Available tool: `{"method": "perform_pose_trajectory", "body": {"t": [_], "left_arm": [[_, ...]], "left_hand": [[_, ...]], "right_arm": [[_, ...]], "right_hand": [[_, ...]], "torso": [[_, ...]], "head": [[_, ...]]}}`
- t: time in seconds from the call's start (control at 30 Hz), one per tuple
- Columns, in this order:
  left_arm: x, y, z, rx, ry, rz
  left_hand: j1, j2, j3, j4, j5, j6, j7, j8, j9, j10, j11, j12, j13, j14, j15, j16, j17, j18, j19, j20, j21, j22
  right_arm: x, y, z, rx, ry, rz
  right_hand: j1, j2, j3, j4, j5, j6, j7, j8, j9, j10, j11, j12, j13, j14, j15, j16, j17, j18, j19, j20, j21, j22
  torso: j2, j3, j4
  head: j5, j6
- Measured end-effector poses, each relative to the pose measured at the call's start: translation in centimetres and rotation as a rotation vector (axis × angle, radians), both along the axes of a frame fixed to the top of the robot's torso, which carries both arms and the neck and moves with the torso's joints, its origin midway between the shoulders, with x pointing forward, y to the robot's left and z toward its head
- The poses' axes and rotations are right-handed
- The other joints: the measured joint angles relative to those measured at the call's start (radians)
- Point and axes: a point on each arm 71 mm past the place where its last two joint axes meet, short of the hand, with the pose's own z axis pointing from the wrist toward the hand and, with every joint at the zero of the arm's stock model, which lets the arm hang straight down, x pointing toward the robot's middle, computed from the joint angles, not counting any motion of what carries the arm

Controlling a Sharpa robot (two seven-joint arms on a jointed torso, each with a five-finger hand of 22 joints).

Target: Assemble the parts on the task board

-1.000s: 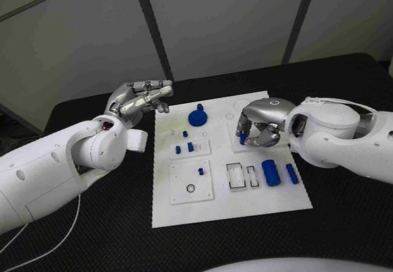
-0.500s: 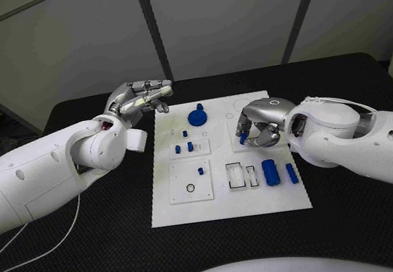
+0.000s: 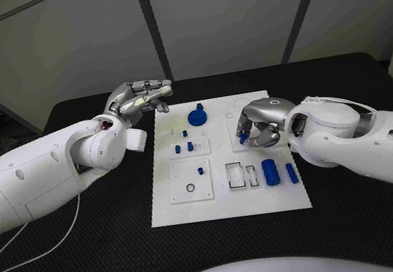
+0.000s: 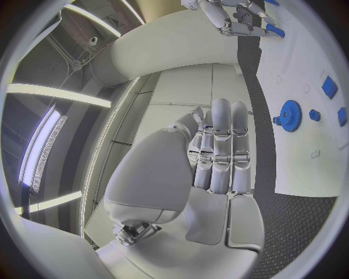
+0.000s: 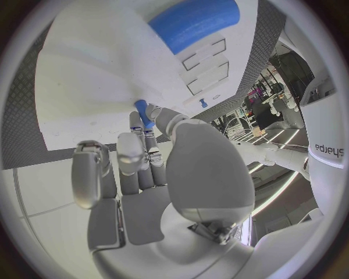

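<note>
The right hand (image 3: 259, 126) is pinching a blue peg (image 5: 143, 113) over the board (image 3: 230, 204), likely seating it next; the left hand (image 3: 138, 99) is idling, fingers pressed together.

Overhead head view, two close wrist views, shared task board (image 3: 230, 204).

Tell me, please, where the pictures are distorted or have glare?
Head view: even light, straight lines, the task board sharp. Left wrist view: strong fisheye bend, bright ceiling strips glaring beside the left hand. Right wrist view: the board edge curves, and the blue part nearest the lens looks swollen.
</note>
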Motion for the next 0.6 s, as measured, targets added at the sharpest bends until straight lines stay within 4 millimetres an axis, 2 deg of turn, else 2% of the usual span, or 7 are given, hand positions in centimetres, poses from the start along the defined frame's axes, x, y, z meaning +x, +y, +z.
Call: {"method": "perform_pose_trajectory", "body": {"t": [0.03,0.07,0.2,0.43,0.47,0.5,0.6], "left_arm": [[0.0,0.0,0.0,0.0,0.0,0.0],[0.0,0.0,0.0,0.0,0.0,0.0],[0.0,0.0,0.0,0.0,0.0,0.0],[0.0,-0.1,0.0,0.0,0.0,-0.001],[0.0,-0.1,0.0,0.0,0.001,-0.001],[0.0,-0.1,0.0,0.0,0.001,0.0],[0.0,0.0,-0.1,0.0,0.001,0.0]], "left_hand": [[0.0,0.0,0.0,0.0,0.0,0.0,0.0,0.0,0.0,0.0,0.0,0.0,0.0,0.0,0.0,0.0,0.0,0.0,0.0,0.0,0.0,0.0],[0.0,0.0,0.0,0.0,0.0,0.0,0.0,0.0,0.0,0.0,0.0,0.0,0.0,0.0,0.0,0.0,0.0,0.0,0.0,0.0,0.0,0.0],[0.0,0.0,0.0,0.0,0.0,0.0,0.0,0.0,0.0,0.0,0.0,0.0,0.0,0.0,0.0,0.0,0.0,0.0,0.0,0.0,0.0,0.0],[0.0,0.0,0.0,0.0,0.0,0.0,0.0,0.0,0.0,0.0,0.0,0.0,0.0,0.0,0.0,0.0,0.0,0.0,0.0,0.0,0.0,0.0],[0.0,0.0,0.0,0.0,0.0,0.0,0.0,0.0,0.0,0.0,0.0,0.0,0.0,0.0,0.0,0.0,0.0,0.0,0.0,0.0,0.0,0.0],[0.0,0.0,0.003,-0.003,0.0,0.0,0.0,0.0,0.0,0.0,0.0,0.0,0.0,0.0,0.0,0.0,0.0,0.0,0.0,0.0,0.0,0.0],[0.0,0.0,0.003,-0.003,0.0,0.0,0.0,0.0,0.0,0.0,0.0,0.0,0.0,0.0,0.0,0.0,0.0,0.0,0.0,0.0,0.0,0.0]], "right_arm": [[0.0,0.0,0.0,0.001,-0.002,-0.001],[0.0,0.0,0.0,0.003,-0.004,-0.001],[0.0,0.1,0.2,0.015,-0.019,-0.002],[-0.5,0.2,0.7,0.058,-0.059,0.002],[-0.7,0.2,0.9,0.067,-0.066,0.004],[-0.8,0.3,1.1,0.077,-0.072,0.008],[-1.6,0.5,1.8,0.112,-0.089,0.024]], "right_hand": [[0.004,0.005,0.002,-0.002,0.0,0.009,-0.003,0.002,0.002,0.01,-0.003,0.002,0.001,0.002,-0.002,0.002,0.003,-0.002,-0.002,-0.001,0.005,0.0],[0.007,0.008,0.003,-0.004,-0.001,0.017,-0.005,0.005,0.003,0.018,-0.004,0.006,0.003,0.002,-0.005,0.003,0.006,-0.016,-0.002,-0.001,0.01,0.0],[0.015,0.021,0.001,-0.013,-0.006,0.043,-0.014,0.013,0.011,0.042,-0.018,0.012,0.011,0.001,-0.013,0.011,0.014,-0.016,0.0,-0.011,0.026,0.0],[0.015,0.029,0.0,-0.024,0.001,0.046,-0.015,0.016,0.015,0.049,-0.018,0.013,0.017,0.0,-0.014,0.011,0.01,-0.016,-0.002,-0.016,0.034,0.0],[0.033,0.047,0.004,-0.027,0.001,0.052,-0.021,0.017,0.02,0.051,-0.019,0.012,0.019,0.0,-0.014,0.011,0.009,-0.016,-0.002,-0.016,0.034,0.0],[0.036,0.05,0.005,-0.03,0.001,0.051,-0.023,0.017,0.021,0.051,-0.019,0.01,0.019,0.0,-0.014,0.011,0.009,-0.016,-0.002,-0.016,0.034,0.0],[0.036,0.05,0.005,-0.03,0.001,0.043,-0.016,0.017,0.022,0.05,-0.018,0.007,0.017,0.0,-0.014,0.011,0.008,-0.016,-0.002,-0.016,0.034,0.0]], "torso": [[0.0,0.0,0.0001],[0.0,0.0,0.0002],[0.0,0.0001,0.0003],[0.0,0.0003,0.0002],[0.0,0.0003,0.0002],[-0.001,0.0003,0.0002],[-0.002,0.0,-0.0001]], "head": [[0.0,0.0],[0.0,0.0],[0.0,-0.001],[-0.002,-0.001],[-0.002,-0.001],[-0.002,-0.001],[-0.002,0.0]]}}
